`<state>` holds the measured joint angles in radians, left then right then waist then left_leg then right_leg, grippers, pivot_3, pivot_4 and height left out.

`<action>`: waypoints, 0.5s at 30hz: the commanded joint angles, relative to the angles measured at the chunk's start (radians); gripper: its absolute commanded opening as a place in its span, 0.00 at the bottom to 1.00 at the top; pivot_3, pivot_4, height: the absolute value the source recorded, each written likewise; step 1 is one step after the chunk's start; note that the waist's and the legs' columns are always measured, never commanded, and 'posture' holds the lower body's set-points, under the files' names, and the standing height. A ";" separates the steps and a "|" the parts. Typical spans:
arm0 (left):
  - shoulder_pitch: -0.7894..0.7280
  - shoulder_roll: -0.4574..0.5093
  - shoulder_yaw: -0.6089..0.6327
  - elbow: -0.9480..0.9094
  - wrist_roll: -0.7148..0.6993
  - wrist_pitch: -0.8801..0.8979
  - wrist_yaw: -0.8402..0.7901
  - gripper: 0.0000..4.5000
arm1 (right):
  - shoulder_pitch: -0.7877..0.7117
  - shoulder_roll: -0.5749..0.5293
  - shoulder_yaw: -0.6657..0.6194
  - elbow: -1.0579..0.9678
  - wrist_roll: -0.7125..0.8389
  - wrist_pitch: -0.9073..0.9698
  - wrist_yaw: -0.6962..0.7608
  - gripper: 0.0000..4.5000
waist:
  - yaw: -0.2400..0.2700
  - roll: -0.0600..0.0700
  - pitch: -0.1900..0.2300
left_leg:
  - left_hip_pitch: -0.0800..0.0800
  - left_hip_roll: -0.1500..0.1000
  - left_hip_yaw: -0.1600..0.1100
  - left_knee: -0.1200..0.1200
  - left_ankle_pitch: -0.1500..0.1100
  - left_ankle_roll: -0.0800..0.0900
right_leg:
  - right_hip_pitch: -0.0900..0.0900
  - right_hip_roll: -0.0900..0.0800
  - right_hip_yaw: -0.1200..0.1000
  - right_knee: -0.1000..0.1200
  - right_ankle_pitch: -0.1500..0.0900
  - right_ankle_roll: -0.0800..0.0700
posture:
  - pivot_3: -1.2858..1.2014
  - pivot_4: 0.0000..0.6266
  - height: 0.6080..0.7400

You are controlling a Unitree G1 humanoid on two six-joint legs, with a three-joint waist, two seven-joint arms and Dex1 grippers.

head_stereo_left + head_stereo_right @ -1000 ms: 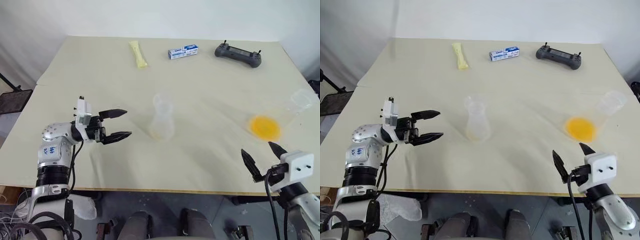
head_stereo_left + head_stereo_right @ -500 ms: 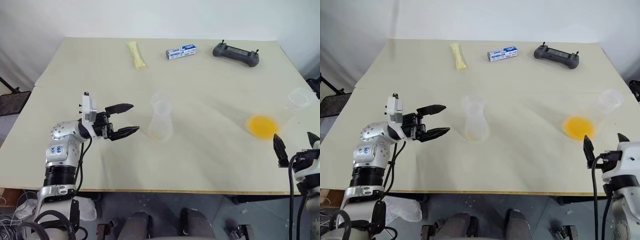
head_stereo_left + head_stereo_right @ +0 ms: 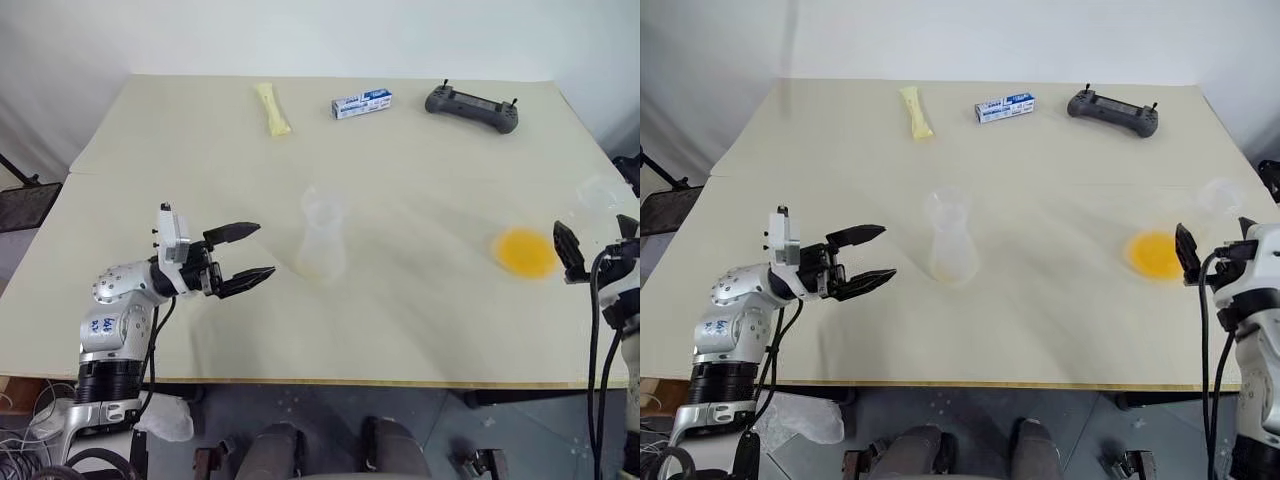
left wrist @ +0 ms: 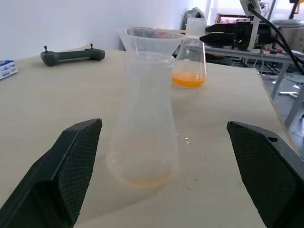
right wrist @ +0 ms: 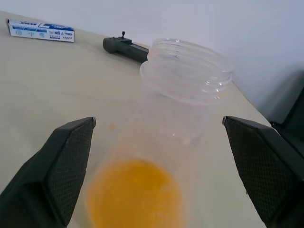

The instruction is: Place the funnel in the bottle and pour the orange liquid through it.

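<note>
Obs: my right hand (image 5: 156,156) has come up from the near edge of the surface (image 3: 420,180) and out to 3 o'clock over the last sec. It now sits level with the flask holding the orange liquid (image 3: 526,252), fingers spread wide to either side of it, not touching, gripping nothing. My left hand (image 3: 242,257) has barely shifted. It hangs at approx 9 o'clock of the bottle (image 3: 321,240), also wide open and empty, w/ a clear gap to the glass.

Meaning: the funnel (image 4: 151,39) already sits in the bottle's neck, so step 1 looks done. The right hand's approach reads as the start of the pour step: the next move would be to close on the liquid flask w/o tipping it. Faint orange residue shows at the bottle's base, so some liquid may have gone through already; can't confirm.

Count:
- bottle: 1, centre of surface
- funnel: 1, in bottle
- flask w/ orange liquid: 1, at 3 o'clock near the right edge
- yellow packet (image 3: 275,108): 1, at 11 o'clock, far side
- small blue-white box (image 3: 362,103): 1, at 12 o'clock
- grey controller (image 3: 474,107): 1, at 1 o'clock
</note>
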<state>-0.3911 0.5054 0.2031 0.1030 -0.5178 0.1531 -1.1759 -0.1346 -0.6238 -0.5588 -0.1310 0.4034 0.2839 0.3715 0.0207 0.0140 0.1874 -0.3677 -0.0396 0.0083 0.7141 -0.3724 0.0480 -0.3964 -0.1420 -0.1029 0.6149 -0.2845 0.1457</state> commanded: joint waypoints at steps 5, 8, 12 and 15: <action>0.023 0.001 0.015 -0.054 -0.033 -0.010 0.031 1.00 | -0.112 -0.054 0.020 0.105 -0.030 -0.047 0.025 1.00 | 0.001 0.000 0.000 | 0.000 0.000 0.000 0.000 0.000 0.000 | 0.000 0.000 -0.001 -0.001 0.000 0.000 | 0.52 0.24 1.00; 0.019 0.001 0.014 -0.048 -0.032 -0.015 0.033 1.00 | -0.145 -0.056 0.028 0.139 -0.037 -0.057 0.028 1.00 | 0.000 0.000 0.000 | 0.000 0.000 0.000 0.000 0.000 0.000 | 0.000 0.000 -0.001 -0.002 0.000 0.000 | 0.52 0.24 1.00; 0.014 0.000 0.014 -0.042 -0.029 -0.021 0.035 1.00 | -0.169 -0.056 0.034 0.166 -0.043 -0.068 0.031 1.00 | 0.001 0.000 0.000 | -0.001 0.000 0.000 0.000 0.000 0.000 | 0.000 0.000 -0.001 -0.002 0.000 0.000 | 0.52 0.24 1.00; 0.012 0.000 0.012 -0.039 -0.026 -0.021 0.038 1.00 | -0.188 -0.054 0.039 0.198 -0.051 -0.081 0.032 1.00 | -0.001 0.000 0.000 | -0.001 0.001 0.000 0.000 0.000 0.000 | 0.001 0.000 -0.001 -0.003 0.000 0.000 | 0.52 0.24 1.00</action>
<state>-0.3744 0.5038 0.2071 0.0853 -0.5242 0.1494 -1.1437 -0.3101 -0.6555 -0.5097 0.0710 0.3572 0.2331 0.4009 0.0201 0.0143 0.1876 -0.3685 -0.0389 0.0082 0.7138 -0.3723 0.0478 -0.3958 -0.1415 -0.1041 0.6124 -0.2845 0.1458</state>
